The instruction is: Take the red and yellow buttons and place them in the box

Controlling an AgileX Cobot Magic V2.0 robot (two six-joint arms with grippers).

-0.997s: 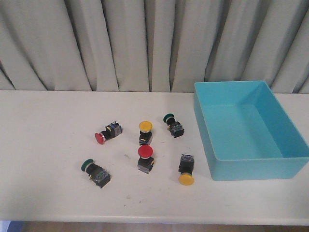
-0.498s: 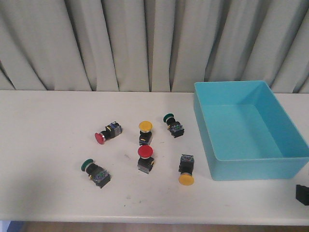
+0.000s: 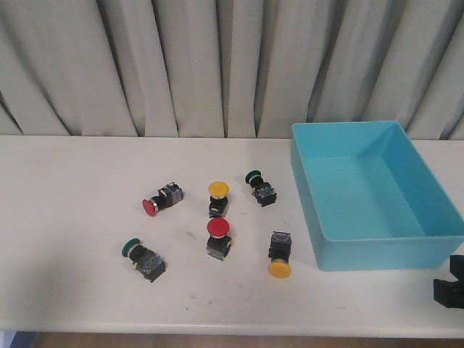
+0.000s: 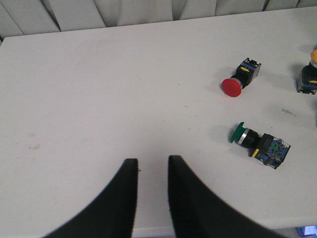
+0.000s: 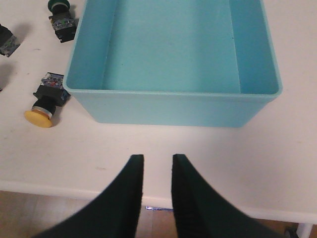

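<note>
Right gripper (image 3: pixel 449 284) lowered beside box (image 3: pixel 377 250), table edge near

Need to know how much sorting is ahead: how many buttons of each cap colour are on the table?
Red buttons: 2
Yellow buttons: 2
Green buttons: 2
Total: 6, none yet in the box

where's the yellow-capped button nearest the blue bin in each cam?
Front: yellow-capped push-button on a black body, lying just left of the turquoise plastic bin's near corner.
Left wrist: not in view.
Right wrist: same button, cap down-frame, beside the bin's near wall.
Shared landmark: that bin corner.
</note>
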